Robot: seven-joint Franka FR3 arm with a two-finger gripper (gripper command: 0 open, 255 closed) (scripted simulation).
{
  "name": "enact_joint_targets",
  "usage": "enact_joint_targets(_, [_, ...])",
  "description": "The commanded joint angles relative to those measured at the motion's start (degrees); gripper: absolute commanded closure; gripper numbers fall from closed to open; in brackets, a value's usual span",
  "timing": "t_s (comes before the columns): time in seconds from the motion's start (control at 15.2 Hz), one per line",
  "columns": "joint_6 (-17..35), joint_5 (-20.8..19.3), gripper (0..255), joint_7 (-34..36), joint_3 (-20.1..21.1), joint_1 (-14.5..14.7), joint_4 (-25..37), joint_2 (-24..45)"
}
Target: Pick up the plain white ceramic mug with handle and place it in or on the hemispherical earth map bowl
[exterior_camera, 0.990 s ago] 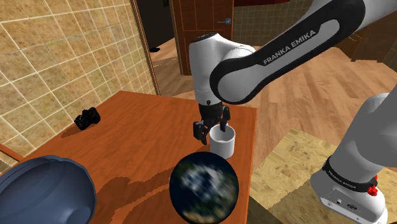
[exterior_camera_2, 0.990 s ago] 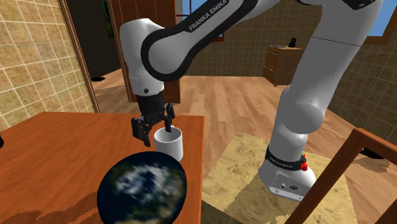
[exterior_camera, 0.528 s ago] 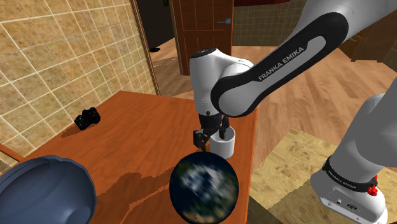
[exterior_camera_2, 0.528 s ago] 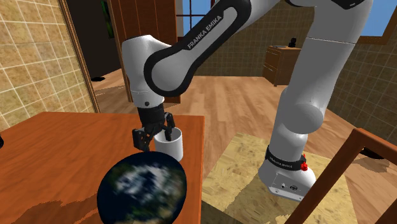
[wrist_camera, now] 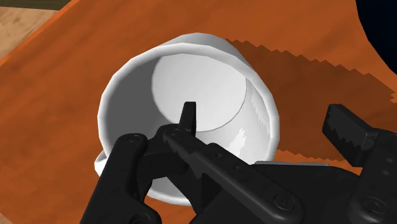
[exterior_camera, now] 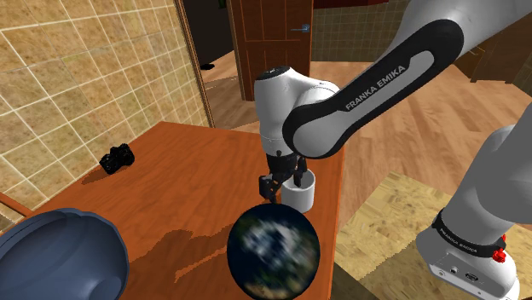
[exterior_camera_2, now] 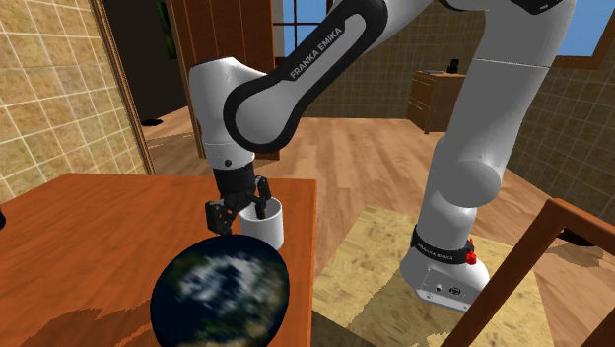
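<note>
Tool (wrist_camera: pixel 266 121): black, two-fingered, open and holding nothing. It straddles the wall of the mug (wrist_camera: pixel 197 83), one finger down inside the cup, the other outside and clear of the wall. Counter (exterior_camera: pixel 187 196): reddish-brown top. Contents, from the shoulder view's left: black camera-like object (exterior_camera: pixel 118 158), well apart from the work; earth map bowl (exterior_camera: pixel 273 249), near the front edge, rounded mapped side to the camera, facing of its opening not determinable; mug, upright, just behind the bowl and near the counter's edge at that view's right. Hazards, as judged: a pinch on one thin wall may let the mug tilt or slip on lifting; a nudge could send it over the nearby edge; the bowl stands close enough to be struck in transit. Mug's appearance: plain glossy white, straight-sided, empty; handle not clearly made out.
</note>
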Motion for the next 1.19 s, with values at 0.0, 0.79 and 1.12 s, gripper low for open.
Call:
enact_joint_targets(0.0, [0.0, 0.0, 255, 0.0, 0.0, 0.0, 0.0, 0.0])
enact_joint_targets(0.79, [-2.5, 0.73, 255, -0.55, -0.27, 0.07, 1.02, -1.63])
enact_joint_targets(1.12, [-6.66, 1.64, 255, -1.26, -0.78, 0.17, 2.97, -4.02])
